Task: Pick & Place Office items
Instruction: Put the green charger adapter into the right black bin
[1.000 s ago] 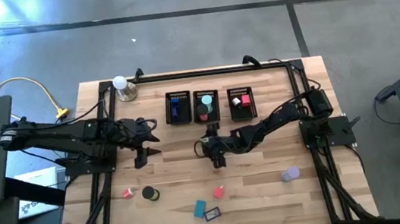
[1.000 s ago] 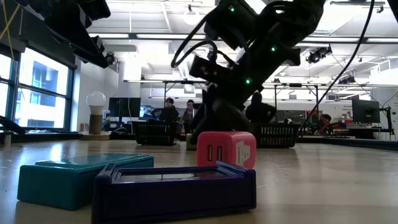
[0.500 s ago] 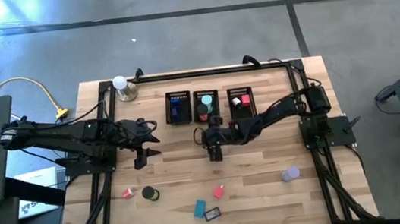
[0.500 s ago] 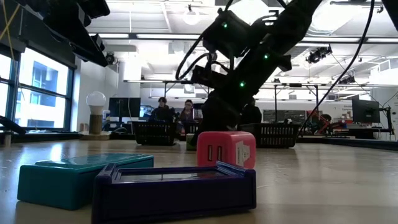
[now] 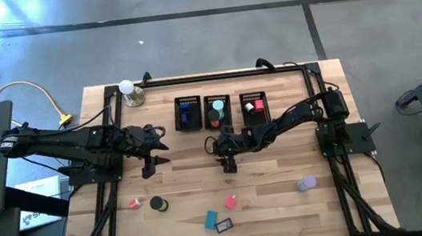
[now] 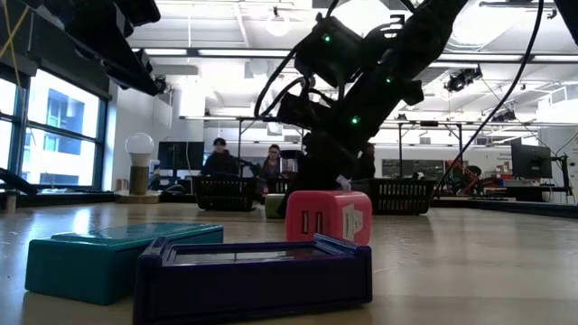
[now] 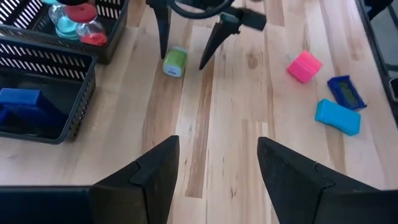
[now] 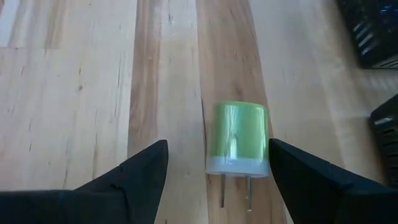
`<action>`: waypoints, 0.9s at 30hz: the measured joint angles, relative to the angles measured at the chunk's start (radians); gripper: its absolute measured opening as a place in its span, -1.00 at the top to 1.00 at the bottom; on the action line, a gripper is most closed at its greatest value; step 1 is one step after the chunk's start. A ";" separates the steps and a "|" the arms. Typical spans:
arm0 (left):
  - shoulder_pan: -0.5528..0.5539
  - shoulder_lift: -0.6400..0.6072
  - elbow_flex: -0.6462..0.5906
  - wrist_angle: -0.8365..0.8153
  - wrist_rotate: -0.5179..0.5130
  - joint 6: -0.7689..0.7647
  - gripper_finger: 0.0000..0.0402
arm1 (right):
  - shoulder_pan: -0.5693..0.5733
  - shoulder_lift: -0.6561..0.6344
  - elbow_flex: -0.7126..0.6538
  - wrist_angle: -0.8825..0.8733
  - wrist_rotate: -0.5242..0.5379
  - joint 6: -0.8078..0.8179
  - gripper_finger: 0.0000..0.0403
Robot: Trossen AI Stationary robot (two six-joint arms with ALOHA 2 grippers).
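1. Over the last second the right gripper has sunk a little over the table's middle, near the three black mesh bins. Its arm now lies lower and more folded than before. It has stopped with its fingers standing either side of a green plug.
2. This probably means the green plug is the next item chosen; the grasp has not been made.
3. The right gripper's fingers are spread wide and empty, with the plug between them and touching neither.
4. The green plug is a small, glossy, rounded green block with a white end and two thin metal prongs. It lies flat on the bare wood, just at 6 o'clock of the bins.
5. The left gripper has not moved. It hovers at 9 o'clock of the table's centre, fingers parted and holding nothing.
6. Other items wait towards 6 o'clock: a pink cube, a teal block, a black roll.
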 joint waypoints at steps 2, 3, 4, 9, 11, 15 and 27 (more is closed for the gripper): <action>0.000 0.000 0.000 0.009 0.000 -0.008 -0.05 | 0.000 0.000 0.000 0.000 0.019 -0.004 -0.32; 0.000 0.000 0.000 0.012 0.000 -0.008 -0.05 | 0.000 0.000 0.000 0.000 0.026 -0.008 -0.32; 0.000 0.000 0.000 0.016 0.000 -0.008 -0.05 | 0.000 0.000 0.000 0.001 0.033 -0.013 -0.32; 0.000 0.000 0.000 0.036 0.000 -0.009 -0.05 | 0.000 0.000 0.000 0.005 0.041 -0.033 -0.32; 0.000 0.000 0.000 0.037 0.000 -0.010 -0.05 | 0.000 0.000 0.000 0.006 0.041 -0.036 -0.32; 0.000 0.000 0.000 0.037 0.001 -0.010 -0.05 | 0.000 0.020 0.000 0.026 0.021 -0.067 -0.32; 0.000 0.064 0.000 0.037 0.001 -0.010 -0.05 | 0.010 0.051 0.002 0.068 0.016 -0.078 0.19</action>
